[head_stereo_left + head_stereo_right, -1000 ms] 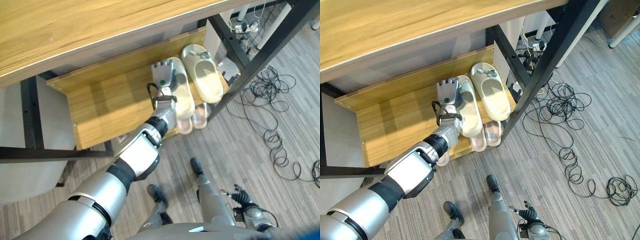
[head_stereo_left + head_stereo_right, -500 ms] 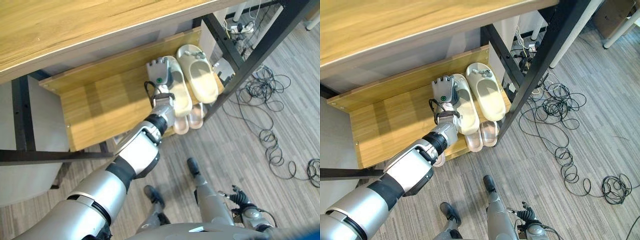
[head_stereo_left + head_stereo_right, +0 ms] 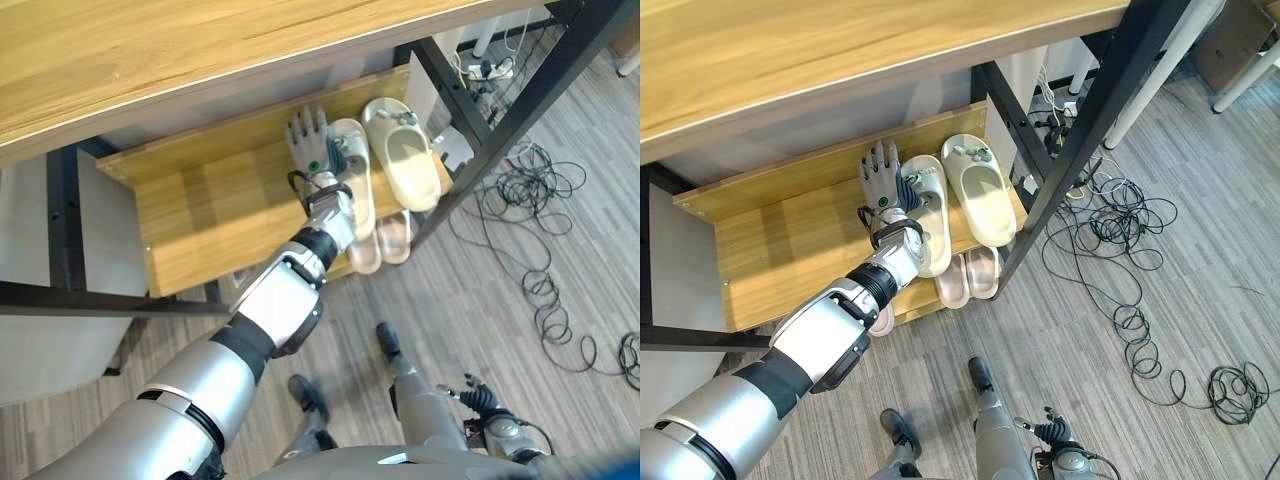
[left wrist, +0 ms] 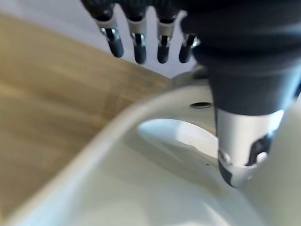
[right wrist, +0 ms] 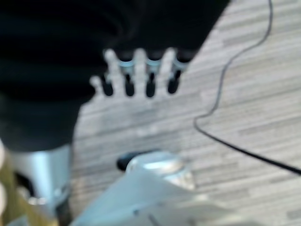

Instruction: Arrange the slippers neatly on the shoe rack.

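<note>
On the shoe rack [image 3: 790, 250], the left hand [image 3: 880, 180] has lifted off the slipper [image 3: 925, 205], fingers now straight: slipper placed.

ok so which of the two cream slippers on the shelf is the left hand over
The left hand is over the left cream slipper, farther from the black frame post; the right cream slipper lies clear.

Cream slippers [image 3: 398, 157]; light-wood shoe rack [image 3: 205, 210] — black-framed; grey striped floor [image 3: 1160, 270]; silver, dark-tipped left hand [image 3: 309, 143]

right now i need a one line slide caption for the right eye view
Left hand open, fingers straight, beside a cream slipper lying next to its mate on the wooden shoe rack.
</note>
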Robot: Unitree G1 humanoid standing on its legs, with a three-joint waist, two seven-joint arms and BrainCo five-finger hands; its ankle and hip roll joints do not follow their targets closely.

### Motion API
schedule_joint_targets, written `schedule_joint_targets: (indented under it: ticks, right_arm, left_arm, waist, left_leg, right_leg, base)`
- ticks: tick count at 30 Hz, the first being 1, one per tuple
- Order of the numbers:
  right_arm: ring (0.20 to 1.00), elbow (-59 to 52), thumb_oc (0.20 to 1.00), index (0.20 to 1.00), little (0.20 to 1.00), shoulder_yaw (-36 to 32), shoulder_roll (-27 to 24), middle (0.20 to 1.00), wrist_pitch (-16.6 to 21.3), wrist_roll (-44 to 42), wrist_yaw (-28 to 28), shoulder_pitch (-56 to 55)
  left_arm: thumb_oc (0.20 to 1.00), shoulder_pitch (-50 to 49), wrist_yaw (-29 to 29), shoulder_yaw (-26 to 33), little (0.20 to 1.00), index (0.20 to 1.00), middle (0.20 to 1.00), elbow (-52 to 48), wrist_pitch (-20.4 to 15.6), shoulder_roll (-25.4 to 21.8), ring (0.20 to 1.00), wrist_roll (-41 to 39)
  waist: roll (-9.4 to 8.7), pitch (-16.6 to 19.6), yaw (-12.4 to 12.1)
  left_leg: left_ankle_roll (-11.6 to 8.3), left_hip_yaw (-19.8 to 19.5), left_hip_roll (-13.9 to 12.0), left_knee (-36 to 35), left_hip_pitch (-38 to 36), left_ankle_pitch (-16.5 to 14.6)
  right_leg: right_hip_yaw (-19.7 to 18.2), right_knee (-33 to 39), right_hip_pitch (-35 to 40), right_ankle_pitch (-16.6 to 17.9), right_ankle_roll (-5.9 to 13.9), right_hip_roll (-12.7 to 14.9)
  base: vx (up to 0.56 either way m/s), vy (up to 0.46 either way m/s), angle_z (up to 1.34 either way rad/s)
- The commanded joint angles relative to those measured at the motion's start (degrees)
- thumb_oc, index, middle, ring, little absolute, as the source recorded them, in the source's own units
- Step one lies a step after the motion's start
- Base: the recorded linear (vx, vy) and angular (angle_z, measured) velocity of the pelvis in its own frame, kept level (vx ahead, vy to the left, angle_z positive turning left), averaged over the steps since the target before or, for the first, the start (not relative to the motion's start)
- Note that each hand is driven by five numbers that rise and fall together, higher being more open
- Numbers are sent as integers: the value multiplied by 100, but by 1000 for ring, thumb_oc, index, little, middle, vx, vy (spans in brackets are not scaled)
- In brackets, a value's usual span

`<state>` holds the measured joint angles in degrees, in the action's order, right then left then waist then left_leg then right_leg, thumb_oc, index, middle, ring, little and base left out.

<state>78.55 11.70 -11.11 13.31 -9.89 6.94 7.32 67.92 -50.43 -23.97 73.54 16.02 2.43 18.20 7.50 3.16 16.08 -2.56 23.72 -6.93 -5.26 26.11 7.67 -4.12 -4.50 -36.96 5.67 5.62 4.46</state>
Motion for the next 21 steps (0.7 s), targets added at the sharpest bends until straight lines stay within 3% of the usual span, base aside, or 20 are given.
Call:
schedule_joint_targets:
  ticks: [1,4,8,12,21]
  right_arm:
    - [1000,327,1000,1000,1000,-147,-85,1000,-131,-255,28,198]
    - [1000,346,1000,1000,1000,-248,-103,1000,-291,-543,56,388]
    - [1000,356,1000,1000,1000,-303,-142,1000,-361,-641,38,442]
    - [1000,312,1000,1000,1000,-406,-146,1000,-448,-762,95,483]
    - [1000,362,1000,1000,1000,-464,-121,1000,-664,-832,199,547]
  left_arm:
    - [1000,734,604,511,1000,1000,1000,462,-466,244,1000,-539]
    - [1000,754,1407,668,1000,1000,1000,442,-582,463,1000,-1244]
    - [1000,772,1717,575,1000,1000,1000,317,-537,552,1000,-1229]
    - [1000,656,2139,705,1000,1000,1000,-213,-598,637,1000,-1785]
    - [1000,393,1953,771,1000,1000,1000,-611,-782,309,1000,-2099]
  waist:
    - [232,-299,-15]
    - [298,-368,-162]
    - [345,-421,-244]
    - [392,-444,-371]
    - [434,-493,-532]
  left_leg:
    - [-669,-459,-282,26,-558,-409]
    - [-665,-589,-214,26,-654,-360]
    - [-663,-655,-194,26,-684,-319]
    - [-657,-751,-172,26,-751,-276]
    - [-625,-910,-134,26,-959,-230]
  right_leg:
    - [215,450,358,85,254,-150]
    - [281,469,535,55,247,-110]
    - [318,507,627,53,245,-93]
    - [362,531,770,47,243,-60]
    - [436,579,1057,48,240,-46]
  base:
    - [-32,-7,13]
    - [-48,-7,16]
    - [-45,-2,14]
    - [-42,-8,8]
    - [-19,-4,4]
